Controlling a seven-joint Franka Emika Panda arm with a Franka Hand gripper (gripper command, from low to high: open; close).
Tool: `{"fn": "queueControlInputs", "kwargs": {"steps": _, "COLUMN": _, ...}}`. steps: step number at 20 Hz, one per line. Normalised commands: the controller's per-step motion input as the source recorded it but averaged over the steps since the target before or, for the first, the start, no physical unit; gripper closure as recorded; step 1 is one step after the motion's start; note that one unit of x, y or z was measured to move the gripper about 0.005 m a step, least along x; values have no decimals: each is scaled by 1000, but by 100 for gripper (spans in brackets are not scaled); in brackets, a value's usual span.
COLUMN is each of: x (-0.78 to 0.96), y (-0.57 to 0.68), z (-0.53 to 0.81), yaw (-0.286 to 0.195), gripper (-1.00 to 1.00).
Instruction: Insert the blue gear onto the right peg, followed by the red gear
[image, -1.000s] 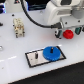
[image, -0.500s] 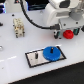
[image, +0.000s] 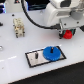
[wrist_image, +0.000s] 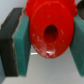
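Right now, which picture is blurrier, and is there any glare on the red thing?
In the wrist view the small round red gear fills the frame, soft-edged and out of focus, with a pale glint near its lower rim; in the exterior view it is tiny and coarse, and the white table looks bright.

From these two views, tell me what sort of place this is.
Probably a robotics lab bench set up for an assembly test. A white robot arm's gripper holds the red gear over a plain white table, where a silver peg plate carries the blue gear.
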Motion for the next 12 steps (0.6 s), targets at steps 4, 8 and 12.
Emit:
{"fn": "queueControlInputs", "kwargs": {"steps": 4, "x": 290, "y": -55, "z": 638, "yaw": 0, "gripper": 100}}
{"fn": "queueControlInputs", "kwargs": {"steps": 8, "x": 426, "y": -237, "z": 496, "yaw": 0, "gripper": 100}}
{"fn": "queueControlInputs", "kwargs": {"steps": 12, "x": 502, "y": -332, "z": 446, "yaw": 0, "gripper": 100}}
